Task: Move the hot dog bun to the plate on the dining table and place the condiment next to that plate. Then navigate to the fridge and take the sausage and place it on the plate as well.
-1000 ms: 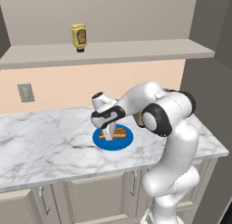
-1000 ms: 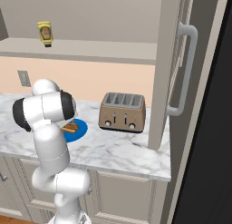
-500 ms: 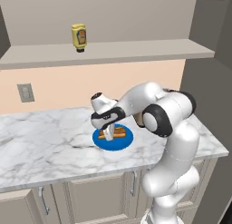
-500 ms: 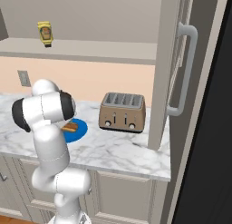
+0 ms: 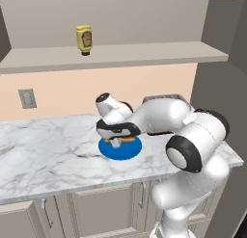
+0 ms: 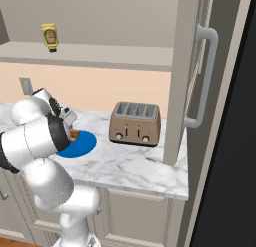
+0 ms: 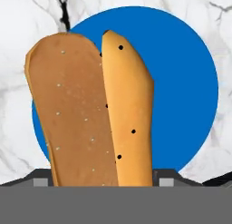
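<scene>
The hot dog bun [image 7: 95,109], tan with a slit along its length, lies on a bright-blue plate [image 7: 181,82] on the marble wall counter. In the hand view it stands between my two finger tips, which press its sides. My gripper [image 5: 117,141] points down over the blue plate [image 5: 128,150], shut on the bun [image 5: 128,139]. From the right base view my arm hides most of the bun [image 6: 75,136]. The condiment [image 5: 84,39], a yellow squeeze bottle, stands on the shelf above [image 6: 50,37]. The red-ringed plate, the dining table and the sausage are out of view.
A brown toaster [image 6: 135,123] stands on the counter [image 6: 145,166] right of the blue plate [image 6: 82,143]. Beyond it rises a tall grey panel, with the fridge's long grey handle [image 6: 200,76] beside it. A wall socket [image 5: 27,98] sits at the left.
The jaws have come in from wide open onto the bun's sides. The arm has clearly moved and the bun has barely moved.
</scene>
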Available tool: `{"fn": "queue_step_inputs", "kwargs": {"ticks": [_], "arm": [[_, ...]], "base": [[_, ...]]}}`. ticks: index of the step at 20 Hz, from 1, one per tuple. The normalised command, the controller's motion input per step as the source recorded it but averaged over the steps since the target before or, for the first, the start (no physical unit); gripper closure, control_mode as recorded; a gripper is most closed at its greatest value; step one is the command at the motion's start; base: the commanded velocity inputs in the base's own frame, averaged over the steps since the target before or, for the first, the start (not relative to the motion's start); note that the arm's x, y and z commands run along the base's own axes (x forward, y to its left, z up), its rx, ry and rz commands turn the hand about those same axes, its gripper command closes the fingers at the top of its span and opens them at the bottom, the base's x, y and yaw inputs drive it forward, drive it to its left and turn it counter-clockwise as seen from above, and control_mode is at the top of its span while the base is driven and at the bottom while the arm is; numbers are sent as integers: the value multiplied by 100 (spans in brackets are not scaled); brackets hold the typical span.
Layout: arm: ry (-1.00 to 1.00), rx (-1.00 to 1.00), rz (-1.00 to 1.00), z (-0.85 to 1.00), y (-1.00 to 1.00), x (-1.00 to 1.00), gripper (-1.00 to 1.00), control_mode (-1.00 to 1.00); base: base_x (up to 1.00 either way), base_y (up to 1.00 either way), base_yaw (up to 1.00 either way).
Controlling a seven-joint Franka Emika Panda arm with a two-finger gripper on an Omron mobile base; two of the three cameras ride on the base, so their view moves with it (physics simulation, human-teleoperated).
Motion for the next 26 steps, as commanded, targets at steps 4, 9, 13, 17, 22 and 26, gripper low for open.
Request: {"fn": "queue_step_inputs", "kwargs": {"ticks": [4,9,13,17,22,26], "arm": [[-27,4,0,74,-9,-49,100,-100],[-34,6,0,47,-43,-68,100,-100],[-22,10,-2,69,-18,-60,100,-100],[-14,14,-4,71,-1,-59,100,-100],[-4,12,-4,72,-7,-52,100,-100],[0,9,-6,70,-21,-34,100,-100]], "base": [[0,0,0],[0,0,0],[0,0,0],[0,0,0],[0,0,0],[0,0,0]]}}
